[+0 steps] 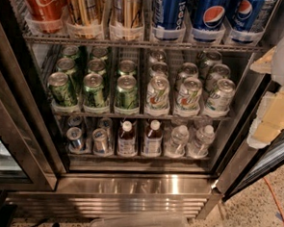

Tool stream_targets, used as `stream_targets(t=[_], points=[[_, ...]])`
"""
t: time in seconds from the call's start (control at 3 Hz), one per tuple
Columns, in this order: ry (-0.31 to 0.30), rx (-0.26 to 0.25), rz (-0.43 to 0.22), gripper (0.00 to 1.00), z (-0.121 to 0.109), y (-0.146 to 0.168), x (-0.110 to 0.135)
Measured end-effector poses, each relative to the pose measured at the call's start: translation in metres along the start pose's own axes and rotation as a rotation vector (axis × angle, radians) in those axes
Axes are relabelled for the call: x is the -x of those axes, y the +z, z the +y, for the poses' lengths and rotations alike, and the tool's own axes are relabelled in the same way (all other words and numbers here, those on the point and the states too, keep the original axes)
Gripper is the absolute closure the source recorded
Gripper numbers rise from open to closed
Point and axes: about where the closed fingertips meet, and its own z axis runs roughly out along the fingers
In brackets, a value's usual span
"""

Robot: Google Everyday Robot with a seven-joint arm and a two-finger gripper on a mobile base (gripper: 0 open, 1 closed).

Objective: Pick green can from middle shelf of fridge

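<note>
writing: Coca-Cola can (41,3), Pepsi cans (211,13), above middle shelf (142,116)
green can (94,89): middle shelf's left
gripper (269,121): right of middle shelf; open, empty

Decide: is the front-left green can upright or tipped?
Upright: the green can stands on the middle shelf, silver top uppermost. The gripper is at far right.

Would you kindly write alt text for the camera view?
A drinks fridge: its middle shelf holds green cans in the left lanes and white cans on the right. The gripper hangs at the picture's right edge, touching no can.
</note>
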Motion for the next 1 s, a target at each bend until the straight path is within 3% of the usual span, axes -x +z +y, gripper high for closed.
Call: stream_targets(t=[0.67, 1.0], points=[[-0.005, -0.009, -0.022, 0.0, 0.004, 0.006, 0.003], [-0.066, -0.022, -0.071, 0.0, 0.02, 0.028, 0.019]])
